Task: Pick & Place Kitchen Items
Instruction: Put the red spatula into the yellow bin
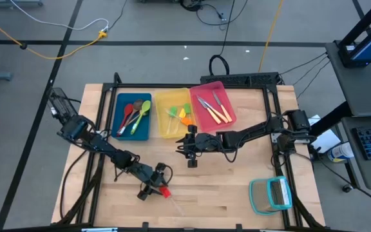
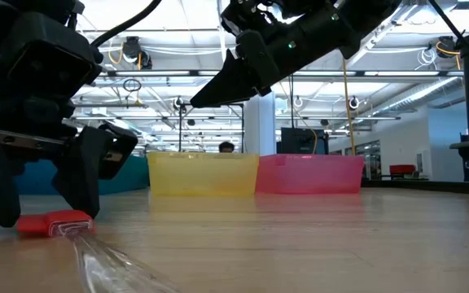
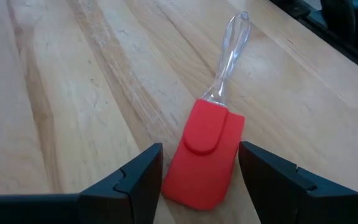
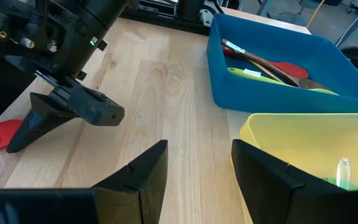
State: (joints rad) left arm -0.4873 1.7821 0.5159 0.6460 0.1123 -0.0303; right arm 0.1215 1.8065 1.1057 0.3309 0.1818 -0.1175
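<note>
Here the left gripper [image 3: 199,180] sits low on the table [image 1: 224,193], fingers spread either side of the red-headed spatula [image 3: 205,152], not clamping it. The right gripper [image 4: 197,180] hangs released just beside the yellow bin [image 1: 171,115].

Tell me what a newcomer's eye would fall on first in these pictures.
Probably the red spatula with a clear handle, lying alone on the bare wood at the table's front, with the left gripper open around its head. Next, the row of three bins at the back: blue bin, yellow bin, pink bin, each holding utensils, with the right gripper open near them.
</note>
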